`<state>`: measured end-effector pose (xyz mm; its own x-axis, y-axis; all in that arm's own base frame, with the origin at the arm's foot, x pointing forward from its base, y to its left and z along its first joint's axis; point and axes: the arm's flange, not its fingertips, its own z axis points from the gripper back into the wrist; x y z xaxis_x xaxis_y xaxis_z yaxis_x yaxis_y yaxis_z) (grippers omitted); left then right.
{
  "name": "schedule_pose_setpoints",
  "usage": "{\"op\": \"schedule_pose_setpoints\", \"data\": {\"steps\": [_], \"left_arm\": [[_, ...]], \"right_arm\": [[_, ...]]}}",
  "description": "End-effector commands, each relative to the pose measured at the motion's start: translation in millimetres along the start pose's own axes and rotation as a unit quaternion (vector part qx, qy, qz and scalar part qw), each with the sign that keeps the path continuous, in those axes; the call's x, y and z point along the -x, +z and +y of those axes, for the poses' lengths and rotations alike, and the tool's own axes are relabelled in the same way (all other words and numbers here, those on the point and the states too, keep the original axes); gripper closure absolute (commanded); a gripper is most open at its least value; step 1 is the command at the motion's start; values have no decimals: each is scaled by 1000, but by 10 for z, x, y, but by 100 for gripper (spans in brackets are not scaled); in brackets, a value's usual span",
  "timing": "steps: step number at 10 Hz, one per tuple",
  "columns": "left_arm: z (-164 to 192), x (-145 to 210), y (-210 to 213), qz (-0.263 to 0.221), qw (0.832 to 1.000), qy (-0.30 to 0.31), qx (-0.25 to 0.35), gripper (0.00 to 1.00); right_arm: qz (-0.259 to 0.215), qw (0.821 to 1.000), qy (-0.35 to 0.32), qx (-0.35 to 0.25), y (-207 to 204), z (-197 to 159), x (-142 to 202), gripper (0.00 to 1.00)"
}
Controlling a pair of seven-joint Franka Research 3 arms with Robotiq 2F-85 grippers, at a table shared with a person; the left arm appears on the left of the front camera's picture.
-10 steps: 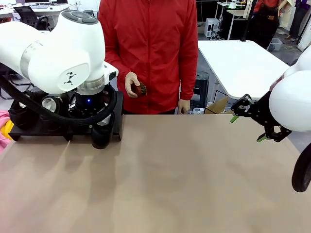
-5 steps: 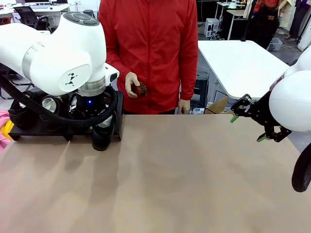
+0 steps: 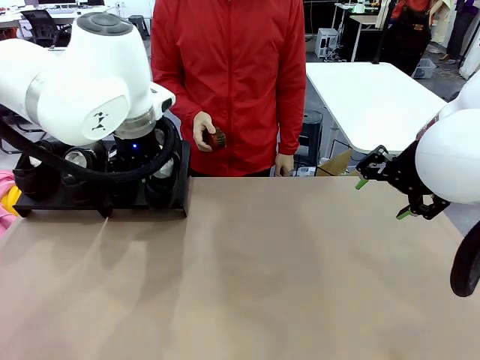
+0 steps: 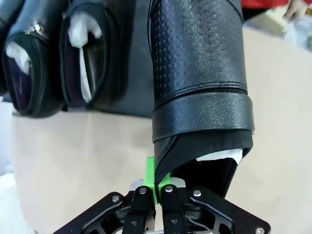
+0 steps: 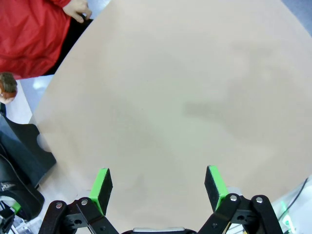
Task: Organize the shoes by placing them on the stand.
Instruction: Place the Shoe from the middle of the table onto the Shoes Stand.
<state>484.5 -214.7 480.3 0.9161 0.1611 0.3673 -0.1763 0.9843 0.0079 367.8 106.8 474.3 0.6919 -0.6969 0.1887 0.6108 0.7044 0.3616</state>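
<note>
My left gripper (image 4: 157,181) is shut on the heel rim of a glossy black shoe (image 4: 200,73). It holds that shoe over the right end of the low black stand (image 3: 67,204), toe pointing away. In the front view the held shoe (image 3: 163,184) hangs under my left arm at the stand's right end. Two more black shoes (image 4: 87,58) (image 4: 27,58) with pale linings stand side by side on the stand (image 4: 134,58). My right gripper (image 3: 394,195) hovers open at the table's right edge, and in its wrist view the right gripper (image 5: 158,187) has nothing between its green pads.
A person in a red jacket (image 3: 229,75) stands at the far side, holding a small brown round object (image 3: 216,138) in one hand. The tan table (image 3: 262,270) stretches bare before the stand. A white table (image 3: 367,97) stands behind on the right.
My left arm has moved the held shoe a little farther back over the stand's right end. The right arm has not moved.
</note>
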Motion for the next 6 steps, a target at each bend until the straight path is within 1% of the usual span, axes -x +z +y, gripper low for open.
{"op": "schedule_pose_setpoints", "data": {"steps": [1,3,6], "left_arm": [[165,-80,-108,-40,999,8,12,100],[275,-214,-258,-57,998,-5,13,100],[292,-337,-442,-52,998,-12,18,100]], "right_arm": [[3,1000,10,-8,-3,-1,-25,0],[3,1000,10,-8,-3,-1,-25,0],[3,1000,10,-8,-3,-1,-25,0]]}}
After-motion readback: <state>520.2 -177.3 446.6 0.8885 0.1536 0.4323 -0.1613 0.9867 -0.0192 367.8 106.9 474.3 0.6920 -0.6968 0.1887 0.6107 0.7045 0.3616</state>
